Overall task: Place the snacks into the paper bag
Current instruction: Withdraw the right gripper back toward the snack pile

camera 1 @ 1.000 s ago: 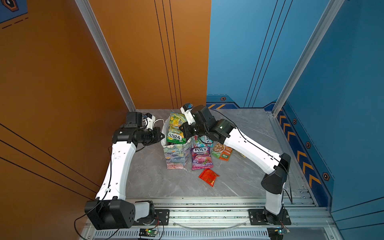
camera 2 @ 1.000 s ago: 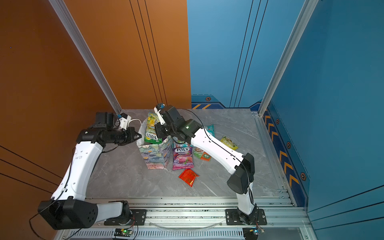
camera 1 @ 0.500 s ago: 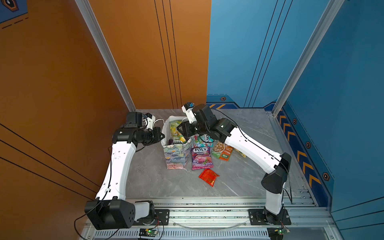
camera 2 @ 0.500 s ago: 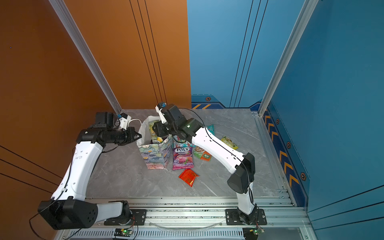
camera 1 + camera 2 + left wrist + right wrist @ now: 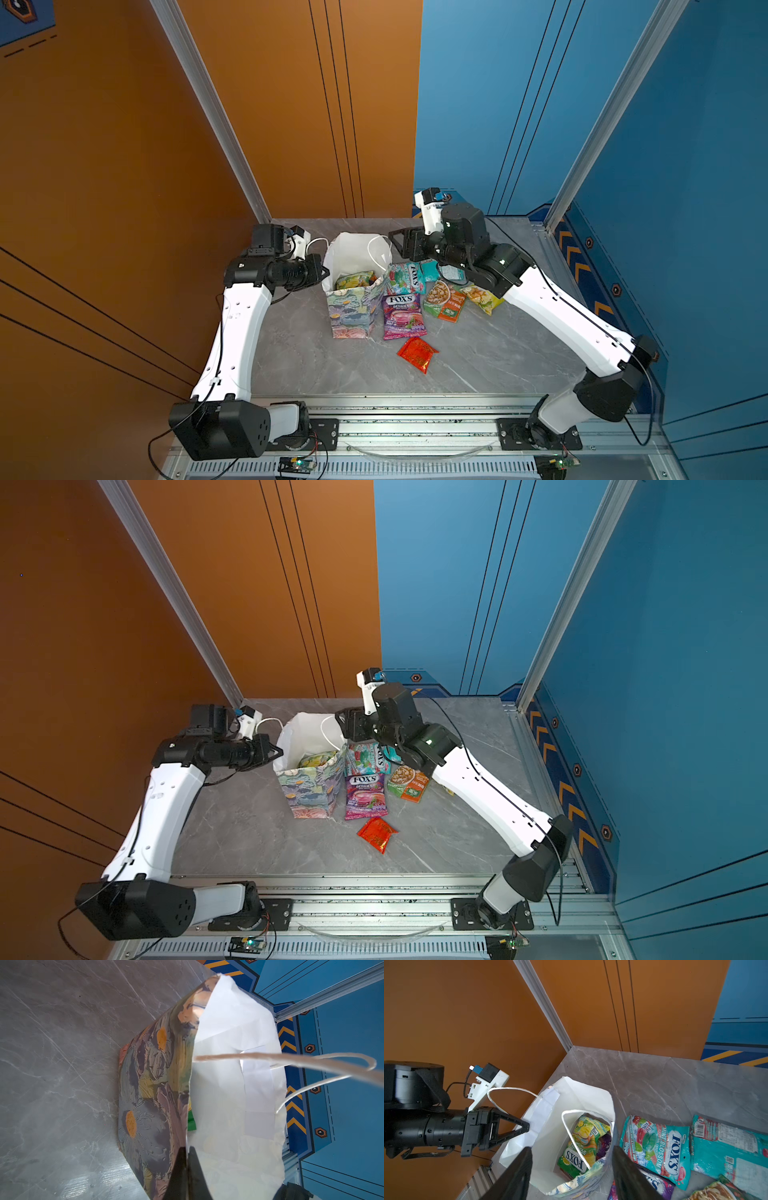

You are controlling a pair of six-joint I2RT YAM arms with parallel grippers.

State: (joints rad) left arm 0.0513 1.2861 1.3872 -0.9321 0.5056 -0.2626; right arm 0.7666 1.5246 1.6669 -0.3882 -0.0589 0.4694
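The floral paper bag (image 5: 353, 309) (image 5: 309, 793) stands upright, mouth open. My left gripper (image 5: 326, 272) (image 5: 187, 1152) is shut on its left wall, one finger outside and one inside. A green FOX'S packet (image 5: 581, 1147) (image 5: 355, 280) lies inside the bag (image 5: 548, 1118) on darker packets. My right gripper (image 5: 571, 1150) (image 5: 399, 245) hangs open and empty over the bag's right rim. On the table to the right of the bag lie a teal FOX'S packet (image 5: 405, 278) (image 5: 656, 1147), a purple one (image 5: 403, 316), a green-orange packet (image 5: 444, 299), a yellow packet (image 5: 482, 299) and a small red one (image 5: 417, 353).
A second teal packet (image 5: 729, 1151) lies face down under my right wrist. The bag's cord handles (image 5: 508, 1089) stick out toward the left arm's camera. The orange wall stands close behind the left arm; the table's rail edge (image 5: 415, 399) runs along the front.
A second ago my right gripper held the green FOX'S packet over the bag. It opened, the packet dropped inside, and the gripper drew slightly up and right. The left arm stayed put.
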